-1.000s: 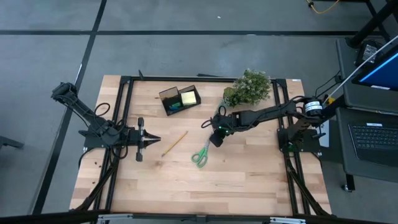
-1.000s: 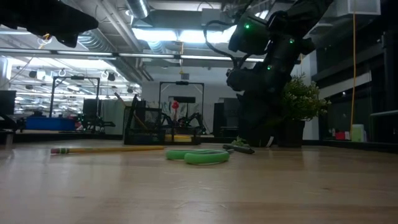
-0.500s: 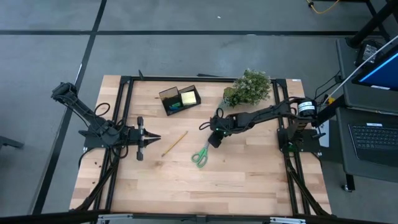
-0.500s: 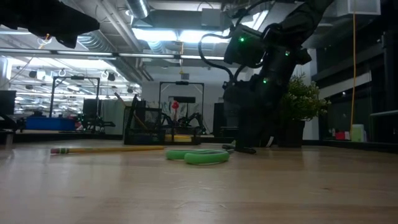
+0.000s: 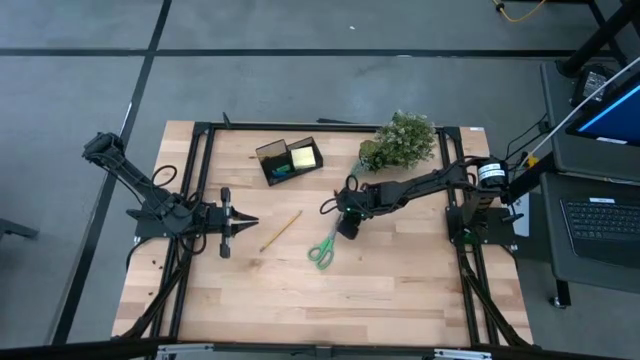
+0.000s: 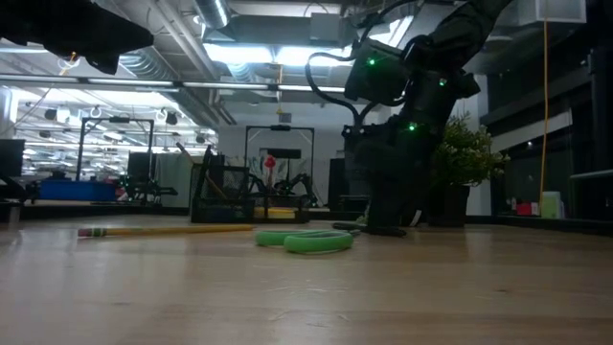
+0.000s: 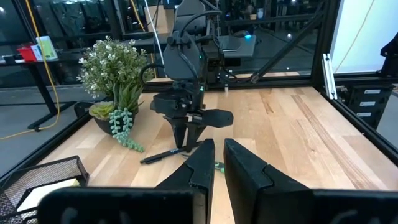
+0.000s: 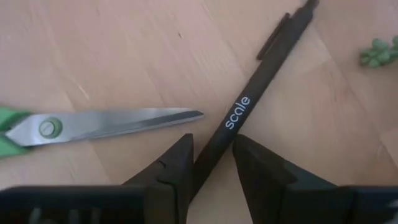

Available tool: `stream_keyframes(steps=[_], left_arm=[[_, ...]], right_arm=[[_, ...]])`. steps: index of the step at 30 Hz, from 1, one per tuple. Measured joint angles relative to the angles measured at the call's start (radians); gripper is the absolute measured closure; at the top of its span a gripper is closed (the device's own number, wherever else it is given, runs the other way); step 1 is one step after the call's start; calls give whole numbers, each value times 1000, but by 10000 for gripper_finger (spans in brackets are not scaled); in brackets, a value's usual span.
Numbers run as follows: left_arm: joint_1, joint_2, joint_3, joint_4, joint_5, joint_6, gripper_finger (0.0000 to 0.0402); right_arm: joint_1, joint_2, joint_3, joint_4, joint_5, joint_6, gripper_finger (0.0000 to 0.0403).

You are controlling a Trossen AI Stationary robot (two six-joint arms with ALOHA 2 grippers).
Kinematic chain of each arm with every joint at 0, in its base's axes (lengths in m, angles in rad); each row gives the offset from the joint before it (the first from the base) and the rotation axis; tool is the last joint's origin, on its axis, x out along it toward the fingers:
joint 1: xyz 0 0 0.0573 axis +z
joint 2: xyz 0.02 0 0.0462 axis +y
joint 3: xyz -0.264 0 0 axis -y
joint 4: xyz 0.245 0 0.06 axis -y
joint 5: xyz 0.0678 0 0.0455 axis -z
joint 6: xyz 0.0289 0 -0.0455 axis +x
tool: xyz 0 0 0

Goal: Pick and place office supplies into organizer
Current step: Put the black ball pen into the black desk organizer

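Right gripper (image 8: pixel 211 163) lowered onto the black pen (image 8: pixel 258 93)
Since a second ago it has been brought down; jaws part-open, pen between them on the wooden table (image 5: pixel 400 270).

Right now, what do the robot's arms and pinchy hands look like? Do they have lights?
Both arms are dark, nearly black, built from jointed segments with black cables looping along them. The right arm has small green lights glowing near its wrist and a round silver-and-black joint by its base. The right gripper and the left gripper each end in two chunky, wedge-shaped black fingers.
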Motion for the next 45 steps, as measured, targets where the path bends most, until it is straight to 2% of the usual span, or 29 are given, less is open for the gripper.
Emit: stream_keyframes(steps=[8, 13, 23, 32, 41, 45], left_arm=[[0, 0, 0, 0, 0, -2, 370], [0, 0, 0, 0, 0, -1, 370], [0, 0, 0, 0, -3, 1, 388], [0, 0, 0, 2, -11, 1, 397], [0, 0, 0, 62, -11, 53, 374], [0, 0, 0, 75, -11, 55, 358]], right_arm=[[0, 0, 0, -36, 60, -117, 331], [0, 0, -2, -26, 74, -126, 379], [-3, -5, -4, -23, 91, -145, 380], [-7, -93, -10, -16, 82, -153, 380], [-6, -178, -8, 6, 77, -152, 380], [-5, -244, -7, 112, 36, -184, 380]])
